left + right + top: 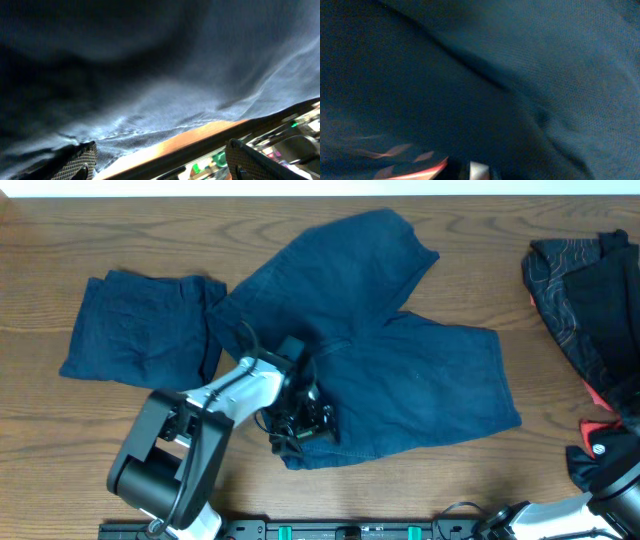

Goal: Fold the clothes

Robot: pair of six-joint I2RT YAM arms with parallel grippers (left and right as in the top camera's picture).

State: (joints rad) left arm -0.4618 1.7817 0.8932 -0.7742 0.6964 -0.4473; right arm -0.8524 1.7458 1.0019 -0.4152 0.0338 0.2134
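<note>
Dark blue shorts lie spread flat in the middle of the table. My left gripper is at their near-left hem. In the left wrist view its jaws are wide open, with the shorts' hem and the table's front edge between them; the left finger touches the cloth. My right gripper is at the near edge of a black and red pile of clothes. The right wrist view is filled with dark cloth, and only the fingertips show at the bottom.
A folded dark blue garment lies at the left, touching the shorts' left side. The wooden table runs to a dark front rail just behind my left gripper. A red patterned edge shows low in the right wrist view.
</note>
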